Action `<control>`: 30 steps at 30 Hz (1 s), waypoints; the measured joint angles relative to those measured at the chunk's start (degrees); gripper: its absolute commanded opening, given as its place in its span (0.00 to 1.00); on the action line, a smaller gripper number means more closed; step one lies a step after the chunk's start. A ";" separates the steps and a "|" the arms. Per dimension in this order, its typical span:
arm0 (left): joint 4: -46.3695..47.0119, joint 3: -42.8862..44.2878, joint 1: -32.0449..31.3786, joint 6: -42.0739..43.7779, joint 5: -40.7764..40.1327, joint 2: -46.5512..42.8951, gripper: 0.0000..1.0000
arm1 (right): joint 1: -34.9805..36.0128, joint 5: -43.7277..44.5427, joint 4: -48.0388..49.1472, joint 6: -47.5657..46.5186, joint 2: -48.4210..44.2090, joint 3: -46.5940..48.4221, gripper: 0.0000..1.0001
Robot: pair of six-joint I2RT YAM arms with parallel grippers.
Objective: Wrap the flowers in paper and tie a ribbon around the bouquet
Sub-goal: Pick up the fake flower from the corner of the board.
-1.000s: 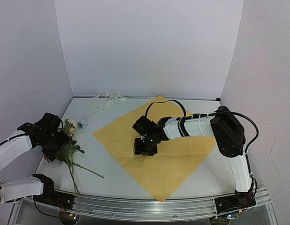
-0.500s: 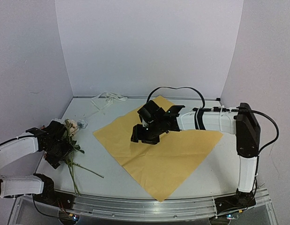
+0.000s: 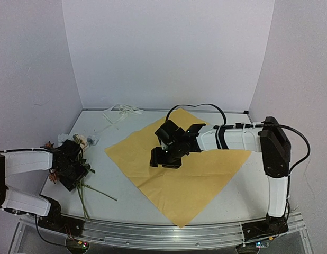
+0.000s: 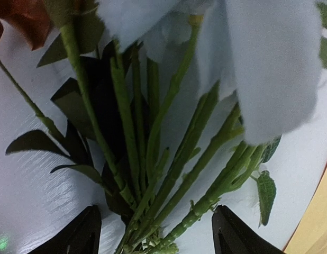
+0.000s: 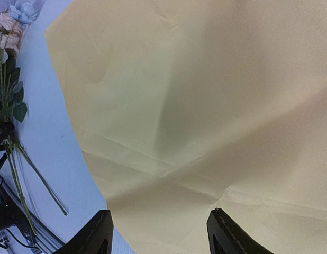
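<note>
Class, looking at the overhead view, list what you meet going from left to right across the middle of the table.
The flowers → the paper → the right arm's elbow.

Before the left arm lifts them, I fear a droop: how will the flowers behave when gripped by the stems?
The flowers will likely hold their shape: their stems look thin and long but stiff. Probably light, a small bunch. The stems lie tightly bunched between the left gripper's open fingers, so one or two may slip free.
</note>
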 measured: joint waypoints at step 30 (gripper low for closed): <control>-6.42 14.76 -1.39 14.34 -6.47 -1.58 0.00 | -0.90 -0.84 -0.05 -1.38 -0.13 0.00 0.68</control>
